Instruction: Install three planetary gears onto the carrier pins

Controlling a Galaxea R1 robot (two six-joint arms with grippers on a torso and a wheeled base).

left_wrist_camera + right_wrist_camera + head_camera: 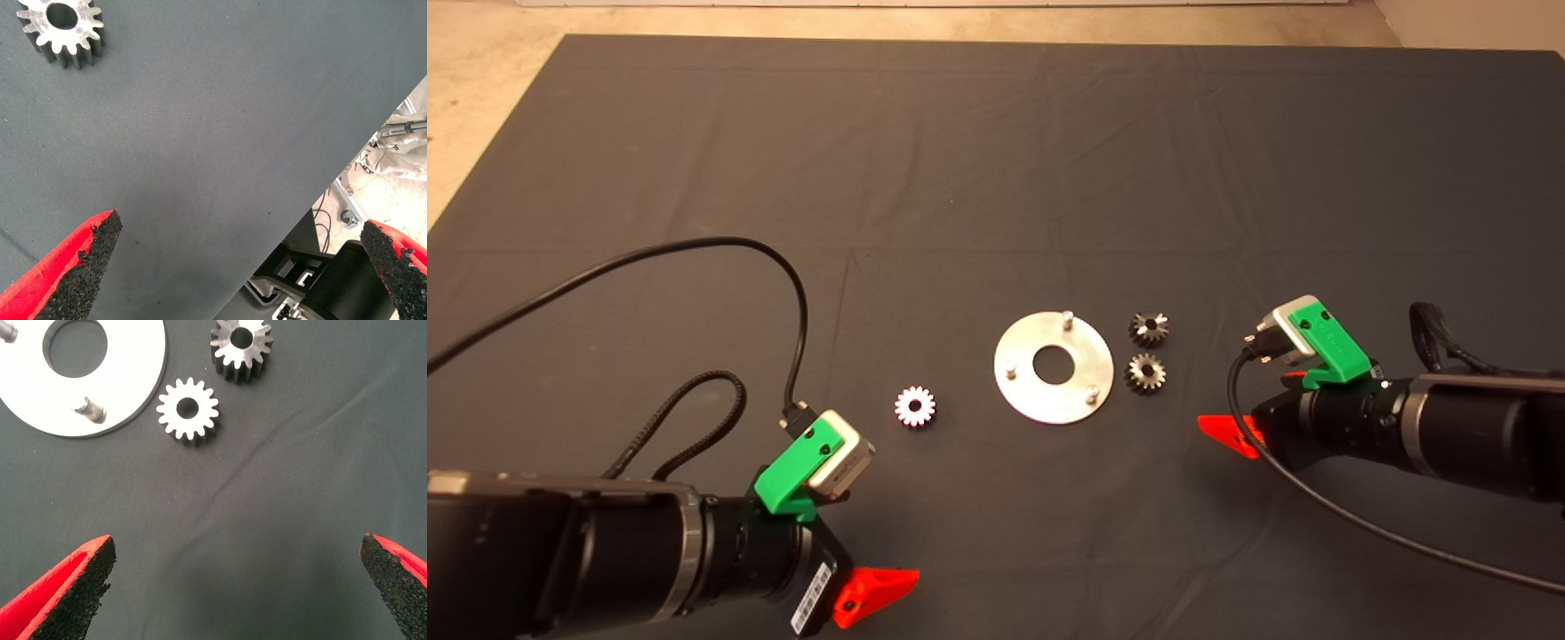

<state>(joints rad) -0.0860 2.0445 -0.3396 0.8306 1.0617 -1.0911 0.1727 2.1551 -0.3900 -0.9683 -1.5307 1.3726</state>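
The flat aluminium disc (1023,391) lies on the mat at centre, its three carrier pins (1066,316) standing bare near the rim. Just right of it lie two dark planetary gears (1149,328) (1145,372), flat, one behind the other. The bright gear (915,406) lies apart, left of the disc. My right gripper (1227,382) hovers right of the dark gears, open and holding nothing; its wrist view shows both gears (187,408) (241,347) and the disc (133,387) ahead. The left gripper (889,524) sits near the front, below the bright gear (63,30), open and holding nothing.
Black cables (1360,524) loop over the mat (996,160) behind the left arm (694,258) and trail from the right arm. Bare floor (480,107) borders the mat at the far left. The left wrist view shows the mat's near edge and the robot base (347,280).
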